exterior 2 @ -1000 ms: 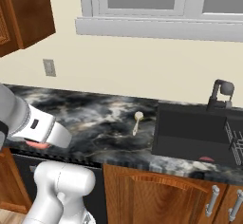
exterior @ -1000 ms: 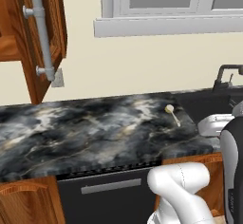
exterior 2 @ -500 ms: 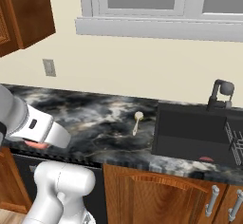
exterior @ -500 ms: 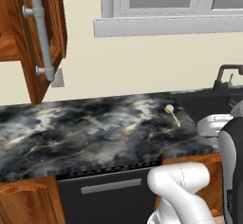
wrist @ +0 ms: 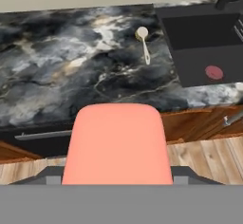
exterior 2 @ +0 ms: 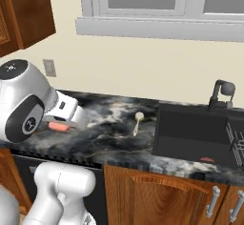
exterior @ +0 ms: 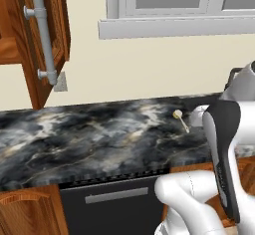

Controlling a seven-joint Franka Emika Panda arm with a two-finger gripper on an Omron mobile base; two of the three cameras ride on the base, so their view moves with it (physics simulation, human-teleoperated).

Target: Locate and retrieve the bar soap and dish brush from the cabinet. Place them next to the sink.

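between the fingers of the hand (wrist: 116, 182), closed on it, sits the flat pink round-cornered bar soap (wrist: 117, 144)

You had one bar soap (wrist: 117, 144), pink, and one dish brush (exterior 2: 137, 121) on the one marbled countertop (exterior: 89, 139). You could count one sink (exterior 2: 195, 133) with one dark faucet (exterior 2: 220, 93) and one red drain stopper (wrist: 214, 72). There was one wall cabinet (exterior: 37, 35) door carrying one long grey bar handle (exterior: 44, 40), one window (exterior 2: 162, 7), and one wall outlet (exterior 2: 49, 67). Two short grey handles (exterior 2: 213, 201) showed on the low cabinet doors, and one dishwasher (exterior: 112, 204) front.
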